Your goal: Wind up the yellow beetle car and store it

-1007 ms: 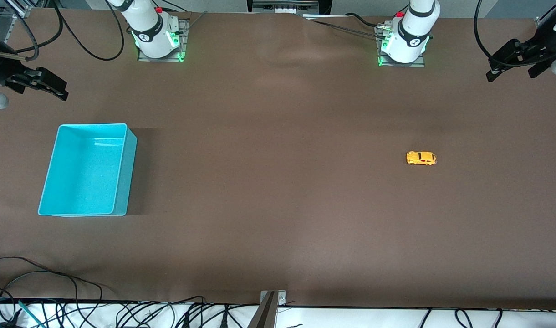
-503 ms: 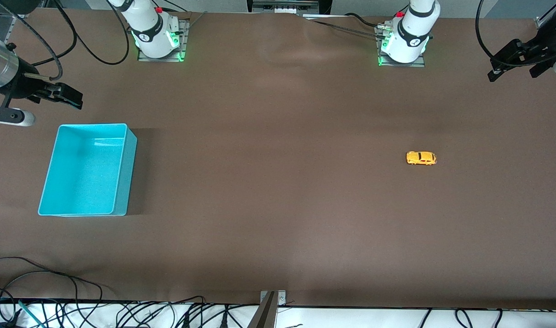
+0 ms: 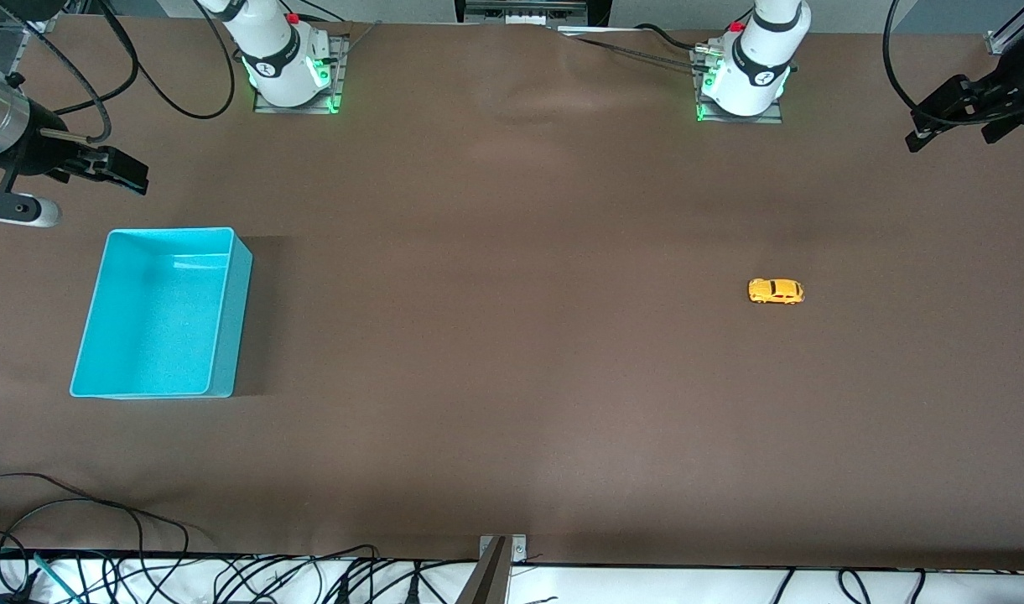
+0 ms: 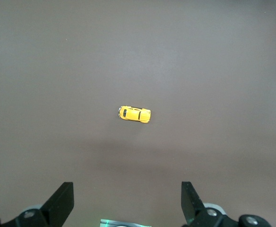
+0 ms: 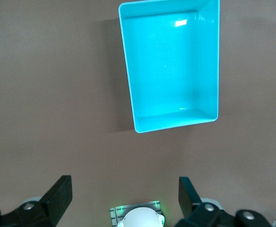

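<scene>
Right end effector (image 3: 113,168) hangs high over the bench (image 3: 512,377) at the right arm's end, just above the edge of the turquoise bin (image 3: 161,312) that lies farther from the front camera, and its two fingers stand wide apart with nothing between them. That bin sits empty, a bare blue floor inside four walls.

Moving along, the middle of the bench holds nothing that matters to the job. Toward the left arm's end sits the yellow beetle car (image 3: 776,291), on its wheels, alone and well apart from the bin.

Out at the edge, the left end effector (image 3: 956,117) is also up in the air, spread wide and empty; its wrist camera looks straight down on the car (image 4: 134,114).

To my eye nothing has started yet: the car is untouched, so this is the approach. The next move calls for the left arm to drop over the car and close carefully on its small rounded body, squarely enough that it does not squirt out sideways.
</scene>
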`<control>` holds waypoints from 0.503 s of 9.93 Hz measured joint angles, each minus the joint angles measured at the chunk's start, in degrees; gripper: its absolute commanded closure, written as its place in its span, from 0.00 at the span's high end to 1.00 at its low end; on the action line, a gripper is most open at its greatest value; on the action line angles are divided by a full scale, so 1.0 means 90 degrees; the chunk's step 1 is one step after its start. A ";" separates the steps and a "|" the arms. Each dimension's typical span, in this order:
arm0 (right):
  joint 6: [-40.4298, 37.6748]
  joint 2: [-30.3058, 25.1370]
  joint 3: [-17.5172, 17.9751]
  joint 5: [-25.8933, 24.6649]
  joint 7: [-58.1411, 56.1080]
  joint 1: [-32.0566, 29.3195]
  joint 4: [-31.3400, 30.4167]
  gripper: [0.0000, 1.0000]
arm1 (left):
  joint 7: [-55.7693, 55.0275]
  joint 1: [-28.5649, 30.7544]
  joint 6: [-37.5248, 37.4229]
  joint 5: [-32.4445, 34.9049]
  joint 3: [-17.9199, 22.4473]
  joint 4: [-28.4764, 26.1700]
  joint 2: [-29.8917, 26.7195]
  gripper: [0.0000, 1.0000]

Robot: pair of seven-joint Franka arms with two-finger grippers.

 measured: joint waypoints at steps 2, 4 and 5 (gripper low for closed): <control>-0.0058 0.0050 0.0005 0.0001 0.0000 0.0023 -0.0030 1.00 | 0.0000 0.0006 0.0000 0.0000 0.0003 0.0000 0.0000 1.00; -0.0063 0.0075 0.0005 0.0001 0.0000 0.0025 -0.0032 1.00 | 0.0000 0.0006 0.0000 0.0000 0.0002 0.0000 0.0003 1.00; -0.0064 0.0090 0.0005 0.0001 0.0000 0.0025 -0.0032 1.00 | 0.0000 0.0006 0.0000 0.0000 0.0000 0.0002 0.0008 1.00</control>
